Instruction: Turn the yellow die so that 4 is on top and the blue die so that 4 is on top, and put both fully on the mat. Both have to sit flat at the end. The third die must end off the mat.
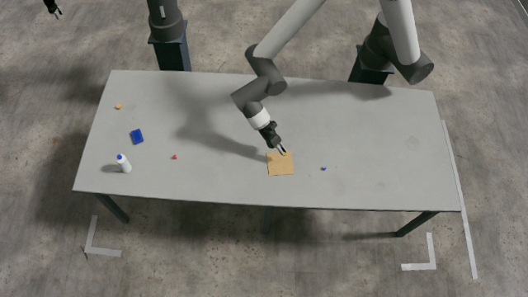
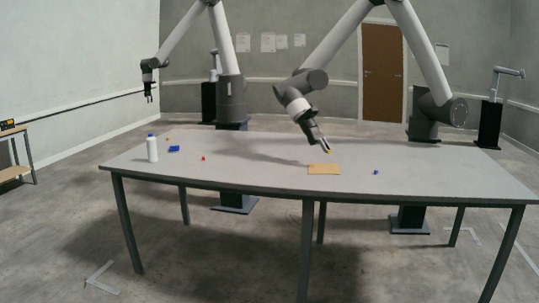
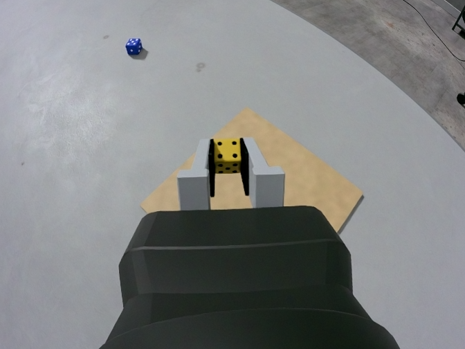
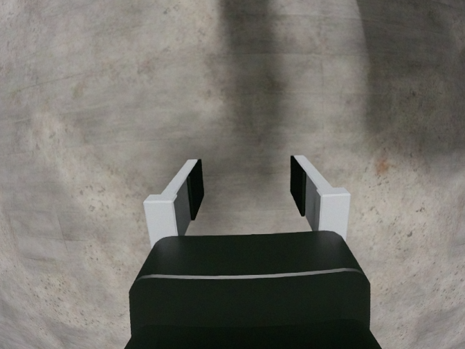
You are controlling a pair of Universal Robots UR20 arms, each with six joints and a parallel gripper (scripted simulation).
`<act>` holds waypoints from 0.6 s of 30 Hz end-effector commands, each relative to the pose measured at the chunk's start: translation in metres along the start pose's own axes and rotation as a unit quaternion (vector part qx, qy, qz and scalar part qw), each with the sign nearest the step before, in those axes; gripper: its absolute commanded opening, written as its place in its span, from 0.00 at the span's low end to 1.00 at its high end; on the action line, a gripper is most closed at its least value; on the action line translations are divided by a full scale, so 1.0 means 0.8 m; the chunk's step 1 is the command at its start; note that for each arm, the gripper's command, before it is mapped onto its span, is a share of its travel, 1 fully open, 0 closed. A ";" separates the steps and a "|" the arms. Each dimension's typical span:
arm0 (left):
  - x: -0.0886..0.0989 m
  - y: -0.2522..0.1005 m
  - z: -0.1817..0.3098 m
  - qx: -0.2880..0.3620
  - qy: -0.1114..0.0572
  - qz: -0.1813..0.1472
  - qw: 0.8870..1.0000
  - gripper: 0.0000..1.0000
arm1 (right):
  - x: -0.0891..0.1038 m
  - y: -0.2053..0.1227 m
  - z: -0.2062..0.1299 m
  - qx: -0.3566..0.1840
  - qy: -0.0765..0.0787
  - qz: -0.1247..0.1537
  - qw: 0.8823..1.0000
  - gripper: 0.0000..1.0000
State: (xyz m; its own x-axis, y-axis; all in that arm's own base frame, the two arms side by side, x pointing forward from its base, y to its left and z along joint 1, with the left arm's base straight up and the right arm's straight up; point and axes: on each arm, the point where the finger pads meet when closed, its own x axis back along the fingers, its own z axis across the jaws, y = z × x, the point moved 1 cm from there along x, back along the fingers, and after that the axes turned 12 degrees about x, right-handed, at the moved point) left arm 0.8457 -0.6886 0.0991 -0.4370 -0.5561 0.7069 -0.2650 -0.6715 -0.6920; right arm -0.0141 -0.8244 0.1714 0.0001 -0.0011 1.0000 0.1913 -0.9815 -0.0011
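L gripper (image 1: pixel 282 151) (image 2: pixel 327 148) (image 3: pixel 227 156) grips yellow cubic die (image 1: pixel 285 153) (image 2: pixel 328 151) (image 3: pixel 227 150) above tan square mat (image 1: pixel 280 165) (image 2: pixel 323 169) (image 3: pixel 300 180), tilted, prob. for reorienting; R gripper (image 1: pixel 58 14) (image 2: pixel 149 99) (image 4: pixel 246 185) spread, off to side. Blue cubic die (image 1: pixel 323 168) (image 2: pixel 376 172) (image 3: pixel 133 46) off mat.

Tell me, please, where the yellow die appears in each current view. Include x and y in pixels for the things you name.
Top: right of centre, at the mat's upper edge, between the left gripper's fingertips.
Exterior: right of centre, at the fingertips, above the mat.
Left wrist: near the centre, between the fingers.
Right wrist: not in it.
Shared landmark, in the first three: the tan mat (image 1: pixel 280 166) (image 2: pixel 323 169) (image 3: pixel 300 176).
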 end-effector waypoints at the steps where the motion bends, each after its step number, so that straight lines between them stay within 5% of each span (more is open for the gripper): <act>1: -0.003 0.003 0.000 0.000 0.000 0.000 1.000 0.34 | 0.001 0.001 0.000 0.000 0.000 0.000 1.000 1.00; 18: -0.023 0.023 -0.004 0.000 0.000 0.000 1.000 0.34 | 0.001 0.001 0.000 0.000 0.000 0.000 1.000 1.00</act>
State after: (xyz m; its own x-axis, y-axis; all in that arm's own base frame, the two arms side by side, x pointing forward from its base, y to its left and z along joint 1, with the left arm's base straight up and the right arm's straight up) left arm 0.8457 -0.6884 0.0784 -0.4369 -0.5562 0.7069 -0.2651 -0.6714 -0.6921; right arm -0.0141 -0.8244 0.1714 0.0001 -0.0011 1.0000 0.1913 -0.9815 -0.0011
